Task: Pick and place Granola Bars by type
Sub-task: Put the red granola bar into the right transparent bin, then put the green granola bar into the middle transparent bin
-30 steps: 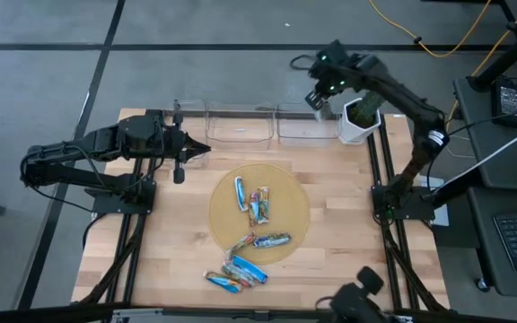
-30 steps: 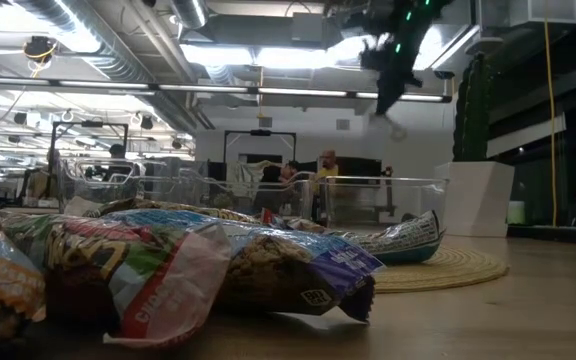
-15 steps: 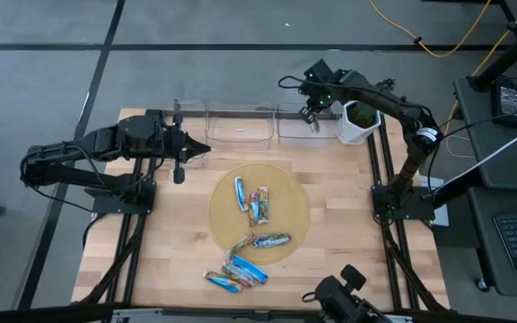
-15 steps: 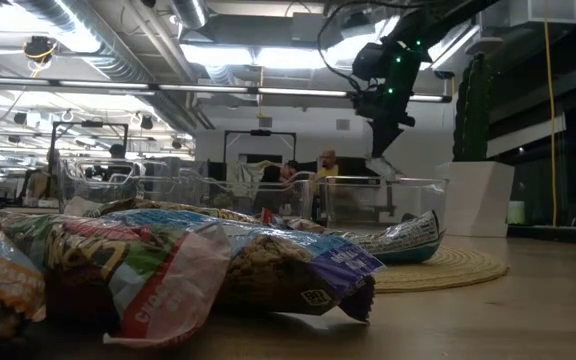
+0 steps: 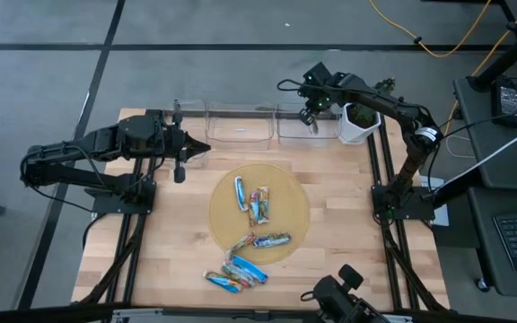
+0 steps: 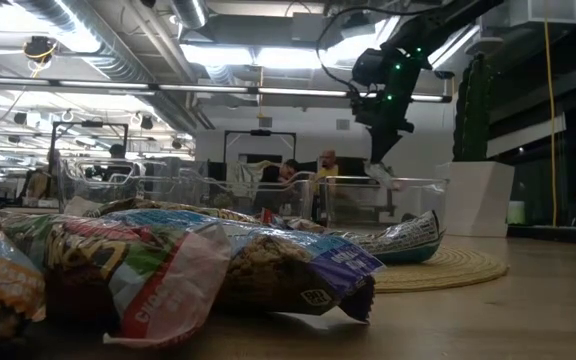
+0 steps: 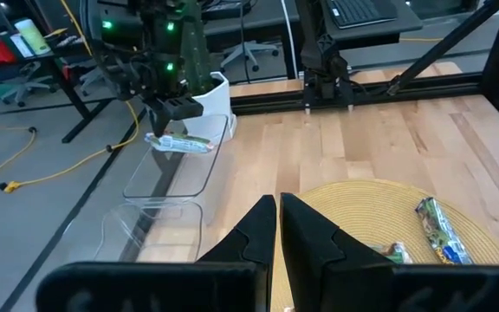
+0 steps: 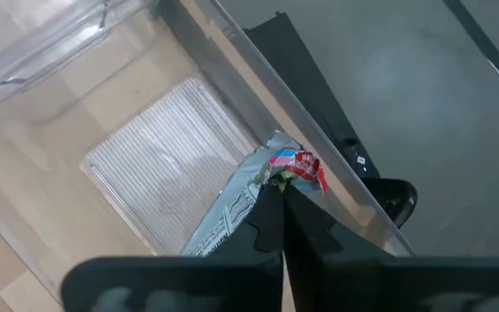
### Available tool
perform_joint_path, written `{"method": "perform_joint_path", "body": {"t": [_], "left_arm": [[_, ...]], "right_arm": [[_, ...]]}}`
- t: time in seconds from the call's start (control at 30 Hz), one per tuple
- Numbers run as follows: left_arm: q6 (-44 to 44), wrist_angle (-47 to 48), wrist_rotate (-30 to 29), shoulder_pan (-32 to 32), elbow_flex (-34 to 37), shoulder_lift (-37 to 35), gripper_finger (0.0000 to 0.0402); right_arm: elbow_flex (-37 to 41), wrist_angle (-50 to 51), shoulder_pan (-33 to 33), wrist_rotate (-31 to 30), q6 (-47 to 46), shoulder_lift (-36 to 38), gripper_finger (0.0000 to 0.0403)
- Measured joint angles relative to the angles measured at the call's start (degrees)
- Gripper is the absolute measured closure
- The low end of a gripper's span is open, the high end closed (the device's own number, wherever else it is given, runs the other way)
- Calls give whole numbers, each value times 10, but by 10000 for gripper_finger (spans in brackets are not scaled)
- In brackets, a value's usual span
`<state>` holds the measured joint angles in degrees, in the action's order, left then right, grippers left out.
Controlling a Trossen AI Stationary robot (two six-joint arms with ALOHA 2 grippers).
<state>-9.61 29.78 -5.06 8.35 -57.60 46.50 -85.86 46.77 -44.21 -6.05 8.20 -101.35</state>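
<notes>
Several shiny granola bars lie on the round tan mat [image 5: 287, 202], among them a blue one [image 5: 240, 193] and a multicoloured one [image 5: 258, 205]. More bars [image 5: 236, 274] lie in a pile on the wood near the front edge. My right gripper [image 5: 311, 119] is shut on one silver-and-red bar [image 7: 178, 143] over the right clear bin [image 5: 293, 131], at about rim height [image 6: 386, 176]. My left gripper [image 5: 206, 148] hovers shut and empty by the left clear bin [image 5: 240, 132]. My right gripper pinches the silver bar between its two fingers, between the bar's middle and its red end [image 8: 294, 166]. The fingers [image 8: 271, 208] slant down from above and lie across the bar. The bar hangs roughly level, clear of the bin floor [image 8: 163, 182].
A white pot with a plant [image 5: 359, 123] stands right beside the right bin. Three bins stand along the table's far edge. Bare wood lies left and right of the mat. People and desks show in the room behind the table.
My right gripper has come down with the bar, nearly straight, to just over the right bin. It stayed shut on the bar. In the last half second it has hardly moved.
</notes>
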Motion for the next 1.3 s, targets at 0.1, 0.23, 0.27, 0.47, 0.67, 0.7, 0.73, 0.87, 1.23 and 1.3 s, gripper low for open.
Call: {"method": "perform_joint_path", "body": {"t": [0.1, 0.23, 0.27, 0.47, 0.67, 0.7, 0.73, 0.87, 1.23, 1.3], "left_arm": [[0, 0, 0, 0, 0, 0, 386], [-1, 0, 0, 0, 0, 0, 386], [-1, 0, 0, 0, 0, 0, 386], [0, 0, 0, 0, 0, 0, 386], [0, 0, 0, 0, 0, 0, 386], [0, 0, 0, 0, 0, 0, 386], [0, 0, 0, 0, 0, 0, 386], [0, 0, 0, 0, 0, 0, 386], [-1, 0, 0, 0, 0, 0, 386], [-1, 0, 0, 0, 0, 0, 386]], "right_arm": [[0, 0, 0, 10, -4, -9, 400], [0, -1, 2, 12, -3, -24, 400], [0, -1, 3, 12, -3, -27, 400], [0, -6, 3, 13, -3, -34, 400], [0, -7, 3, 15, -4, -34, 394], [0, -7, 3, 15, -4, -34, 390], [0, -8, 3, 15, -4, -34, 386], [0, -7, 3, 16, -5, -34, 370], [0, -7, 6, 17, -5, -34, 324], [0, -7, 6, 17, -5, -34, 315]]}}
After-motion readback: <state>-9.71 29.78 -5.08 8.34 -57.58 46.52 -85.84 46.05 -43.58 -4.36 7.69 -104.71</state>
